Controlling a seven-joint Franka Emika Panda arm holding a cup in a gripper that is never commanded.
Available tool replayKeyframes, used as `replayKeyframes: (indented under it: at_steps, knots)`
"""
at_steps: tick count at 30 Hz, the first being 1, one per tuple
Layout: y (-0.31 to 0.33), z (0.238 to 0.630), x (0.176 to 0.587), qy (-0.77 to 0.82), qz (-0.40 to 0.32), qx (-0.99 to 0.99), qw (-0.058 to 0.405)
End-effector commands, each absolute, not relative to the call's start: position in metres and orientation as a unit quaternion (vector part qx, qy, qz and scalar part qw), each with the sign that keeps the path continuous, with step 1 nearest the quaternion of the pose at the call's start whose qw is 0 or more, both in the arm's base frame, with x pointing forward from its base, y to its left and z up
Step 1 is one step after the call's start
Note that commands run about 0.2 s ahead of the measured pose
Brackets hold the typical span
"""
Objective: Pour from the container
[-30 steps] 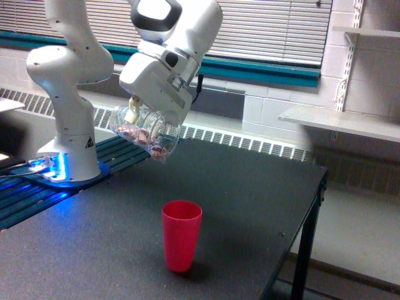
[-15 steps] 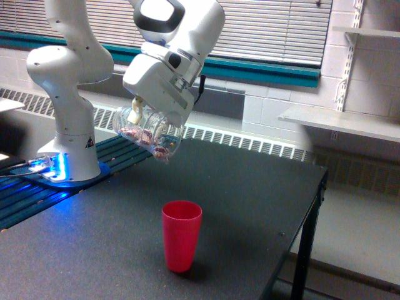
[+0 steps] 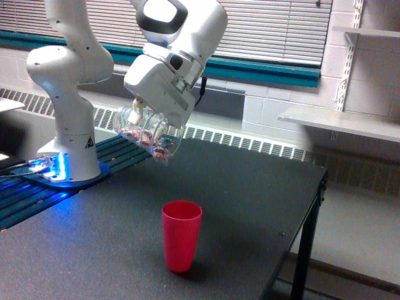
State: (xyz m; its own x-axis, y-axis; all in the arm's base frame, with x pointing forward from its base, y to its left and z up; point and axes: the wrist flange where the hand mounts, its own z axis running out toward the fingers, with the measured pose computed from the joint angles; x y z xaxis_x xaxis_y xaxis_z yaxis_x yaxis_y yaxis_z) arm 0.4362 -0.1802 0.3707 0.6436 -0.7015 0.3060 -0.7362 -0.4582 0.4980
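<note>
One wide, dark, matte bench [image 3: 237, 187] carries the whole scene, and most of its top lies bare, so the arm has plenty of room to swing. Its right edge drops off to the floor well past the middle of the view, and the near edge runs out of the bottom of the frame; anything spilled toward the right could roll off there.

On the far left stands the white Franka arm [image 3: 69, 81], its base lit blue, reaching over to the right so that its wrist hangs above the middle of the bench. The claw [image 3: 140, 119] is clamped on the clear, see-through plastic tumbler-like cup [image 3: 147, 132], with one pale finger visible against the cup wall. The cup is held well up in the air and tipped over nearly on its side, mouth pointing down and to the right, which I judge to be a pouring pose. Small pink and reddish pieces sit inside near the lower lip.

Below and a little nearer stands the opaque red plastic cup [image 3: 182, 234], upright and open, apparently the receiver. The clear cup's mouth looks slightly left of it and well above, so falling pieces may miss.
</note>
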Motion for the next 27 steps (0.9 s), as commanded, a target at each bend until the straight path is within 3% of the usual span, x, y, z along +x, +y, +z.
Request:
replayKeyframes:
  at_steps: [1,27]
  knots:
    - [-0.1769,0.3783,0.4422,-0.419,0.033,0.850,0.316]
    - [-0.1791,0.3859,0.4427,-0.413,0.029,0.846,0.335]
